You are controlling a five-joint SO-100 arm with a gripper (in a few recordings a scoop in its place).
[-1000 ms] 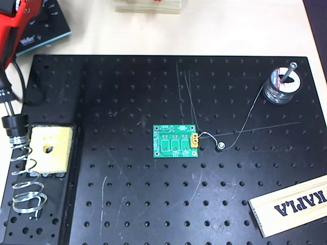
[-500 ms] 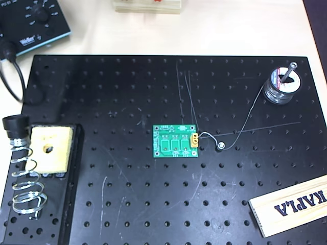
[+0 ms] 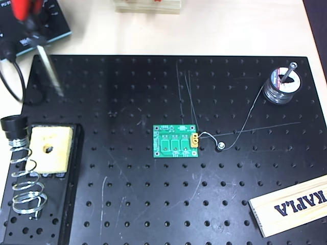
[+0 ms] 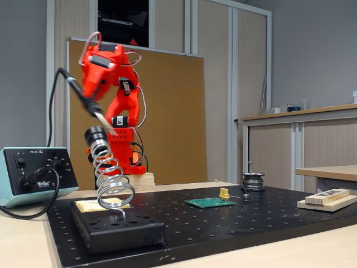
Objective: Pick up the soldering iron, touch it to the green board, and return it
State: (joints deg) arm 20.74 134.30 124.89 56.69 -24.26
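Observation:
My red gripper (image 3: 24, 9) (image 4: 89, 86) is shut on the soldering iron (image 3: 49, 69) (image 4: 83, 97), held high in the air and tilted. In the overhead view its blurred metal tip points down-right over the far left corner of the black perforated plate (image 3: 153, 204). In the fixed view the iron hangs just above the top of the silver coil-spring stand (image 3: 24, 176) (image 4: 111, 178), clear of it. The green board (image 3: 176, 141) (image 4: 209, 202) lies flat mid-plate, its yellow connector on the right edge, well away from the iron.
A yellow sponge (image 3: 49, 149) lies beside the stand. The Weller station (image 3: 36, 30) (image 4: 33, 173) sits at the back left, cable trailing. A solder spool (image 3: 280, 89) (image 4: 254, 181) stands far right, its wire running to the board. A wooden Kapla block (image 3: 291, 204) (image 4: 329, 198) lies front right.
The iron left the stand with the gripper, went out of the overhead view half a second ago, and now shows again at the top left with its tip over the plate's corner.

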